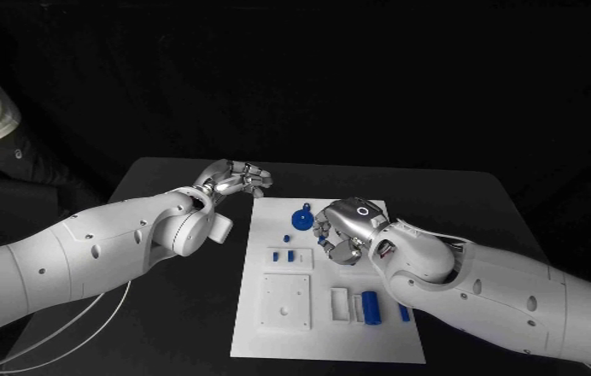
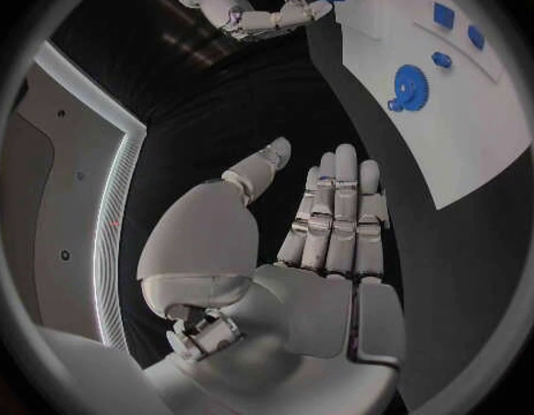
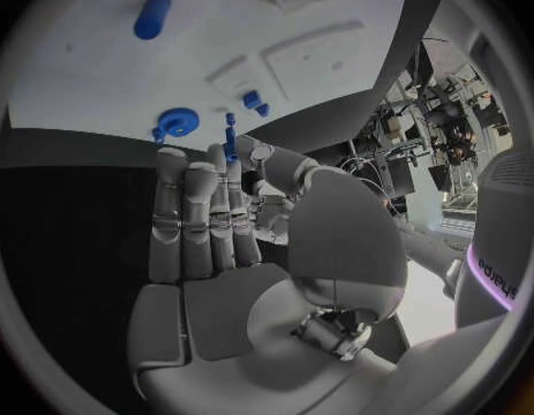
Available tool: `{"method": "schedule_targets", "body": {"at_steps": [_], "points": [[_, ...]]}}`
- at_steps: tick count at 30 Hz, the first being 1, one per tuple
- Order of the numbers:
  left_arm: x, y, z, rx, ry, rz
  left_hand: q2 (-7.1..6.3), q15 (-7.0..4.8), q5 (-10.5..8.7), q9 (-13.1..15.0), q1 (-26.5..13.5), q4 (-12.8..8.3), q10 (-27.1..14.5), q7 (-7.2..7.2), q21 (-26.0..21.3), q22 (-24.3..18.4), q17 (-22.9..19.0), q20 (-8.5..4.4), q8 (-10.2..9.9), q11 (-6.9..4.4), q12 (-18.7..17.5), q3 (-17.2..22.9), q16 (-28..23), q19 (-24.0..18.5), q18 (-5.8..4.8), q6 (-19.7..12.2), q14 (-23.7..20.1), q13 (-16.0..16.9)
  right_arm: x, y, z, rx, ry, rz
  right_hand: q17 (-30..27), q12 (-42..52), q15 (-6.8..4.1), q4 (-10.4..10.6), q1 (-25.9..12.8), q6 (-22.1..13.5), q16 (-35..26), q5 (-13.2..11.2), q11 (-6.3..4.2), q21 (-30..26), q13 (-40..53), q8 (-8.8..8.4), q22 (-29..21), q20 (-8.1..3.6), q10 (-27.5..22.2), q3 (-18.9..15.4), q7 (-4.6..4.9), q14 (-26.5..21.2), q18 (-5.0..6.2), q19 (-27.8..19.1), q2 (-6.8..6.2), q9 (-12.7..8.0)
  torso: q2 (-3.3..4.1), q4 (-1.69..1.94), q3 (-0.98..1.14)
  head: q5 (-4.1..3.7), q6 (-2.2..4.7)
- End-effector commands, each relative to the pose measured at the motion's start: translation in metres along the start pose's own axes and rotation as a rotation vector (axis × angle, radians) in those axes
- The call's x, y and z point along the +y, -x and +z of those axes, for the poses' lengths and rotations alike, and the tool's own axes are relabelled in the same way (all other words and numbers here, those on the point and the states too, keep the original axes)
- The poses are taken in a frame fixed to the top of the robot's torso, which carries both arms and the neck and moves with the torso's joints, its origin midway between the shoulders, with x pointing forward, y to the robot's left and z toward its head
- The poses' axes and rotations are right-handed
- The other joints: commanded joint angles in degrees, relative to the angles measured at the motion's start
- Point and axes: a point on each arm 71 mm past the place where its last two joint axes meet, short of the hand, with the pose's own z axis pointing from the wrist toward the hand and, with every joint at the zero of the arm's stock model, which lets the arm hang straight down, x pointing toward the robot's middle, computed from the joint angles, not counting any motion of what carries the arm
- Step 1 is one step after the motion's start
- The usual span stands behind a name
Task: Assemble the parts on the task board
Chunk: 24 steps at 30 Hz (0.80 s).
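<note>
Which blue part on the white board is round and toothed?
The blue gear at the white task board's far end, beside the right hand; the other blue parts are small blocks or cylinders.

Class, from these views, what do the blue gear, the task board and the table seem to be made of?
Blue gear: probably moulded or printed plastic, with a uniform matte blue and no metallic shine. Task board: likely white plastic or painted plate, flat and matte, with raised blocks in the same white. Table: black matte surface with hardly any reflection; its material is unclear.
</note>
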Motion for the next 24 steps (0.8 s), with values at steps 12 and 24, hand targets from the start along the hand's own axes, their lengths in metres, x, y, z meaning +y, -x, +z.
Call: {"method": "schedule_targets", "body": {"at_steps": [12,24], "points": [[-0.002,-0.004,0.004,-0.002,-0.011,-0.008,0.55,-0.04,-0.17,0.0,-0.2,-0.1,-0.4,-0.17,-0.3,0.1,0.1,-0.13,0.0,-0.16,0.0,-0.3,-0.4,0.4,0.26,-0.4,0.3,-0.1,0.043,-0.04,0.001,0.086,0.112,-0.014,0.1,-0.4,-0.5,0.1,0.1,0.4,0.1,0.0,0.03,0.3,0.0,0.17,1.3,-0.15,0.4,0.4,-0.1,0.0,1.78,0.0,0.24,0.0,0.1,0.14,-0.24,4.34,-1.04],[-0.003,-0.008,0.005,0.002,-0.012,-0.011,0.56,-0.03,-0.18,0.0,-0.2,-0.1,-0.4,-0.17,-0.4,0.1,0.2,-0.13,0.0,-0.16,0.0,-0.3,-0.5,0.5,0.24,-0.4,0.3,-0.1,0.058,-0.063,-0.005,0.103,0.133,-0.008,0.2,-0.5,-0.5,0.0,0.1,0.4,0.0,0.0,0.02,0.4,0.0,0.17,1.3,-0.17,0.5,0.5,-0.11,0.0,1.78,0.0,0.24,0.0,0.11,0.06,-0.17,7.32,-2.2]]}}
